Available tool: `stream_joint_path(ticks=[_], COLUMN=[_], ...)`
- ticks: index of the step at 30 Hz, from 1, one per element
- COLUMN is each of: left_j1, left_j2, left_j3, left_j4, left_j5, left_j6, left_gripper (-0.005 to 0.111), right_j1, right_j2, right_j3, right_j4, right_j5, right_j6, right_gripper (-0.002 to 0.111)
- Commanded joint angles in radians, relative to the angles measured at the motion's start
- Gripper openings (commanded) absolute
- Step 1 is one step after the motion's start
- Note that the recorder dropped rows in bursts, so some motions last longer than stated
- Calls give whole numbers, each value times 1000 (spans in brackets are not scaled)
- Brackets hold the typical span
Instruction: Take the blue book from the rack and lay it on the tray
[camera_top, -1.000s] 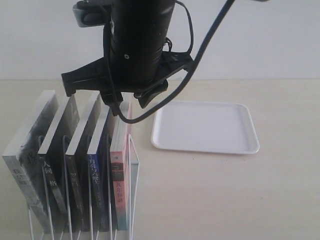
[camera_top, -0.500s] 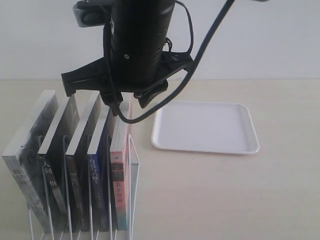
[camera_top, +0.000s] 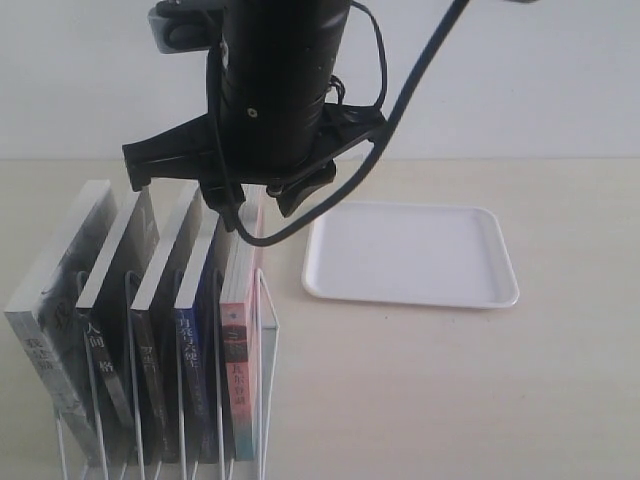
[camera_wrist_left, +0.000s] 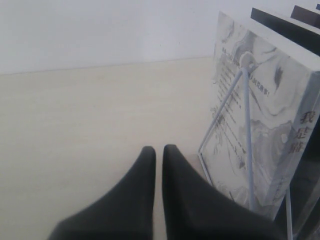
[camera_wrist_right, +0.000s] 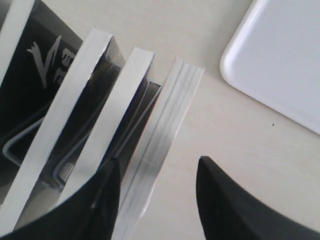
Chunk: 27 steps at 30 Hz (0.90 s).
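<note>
A pale wooden table (camera_top: 420, 380) before a white wall carries the rack (camera_top: 268, 300) at near left. The blue book (camera_top: 192, 330) stands in it, second from the right, just beside a pink-spined book (camera_top: 238, 350). The tray (camera_top: 400, 298) lies apart to the right. The right gripper (camera_wrist_right: 159, 162) hangs spread over the books' far ends. The left gripper (camera_wrist_left: 159, 148) is clenched on nothing beside a marbled book (camera_wrist_left: 265, 115).

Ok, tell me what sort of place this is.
Most likely a robot test bench in a lab, not a home or library: a pale table against a blank white wall, a black robot arm overhead, and a wire rack of books beside a white tray.
</note>
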Motion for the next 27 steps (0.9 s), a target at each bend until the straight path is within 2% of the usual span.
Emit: stream_joint_path(ticks=[1,27], left_j1=[4,4], left_j2=[-3,-3], left_j3=[3,3], left_j4=[0,0], left_j5=[1,1], left_j6=[-7,-7], left_gripper=[5,5], right_j1=[-1,-1], right_j2=[-6,-3], right_j3=[-5,-5], right_j4=[-6,-16], right_j5=[4,8], right_j6=[3,67], right_gripper=[46,46])
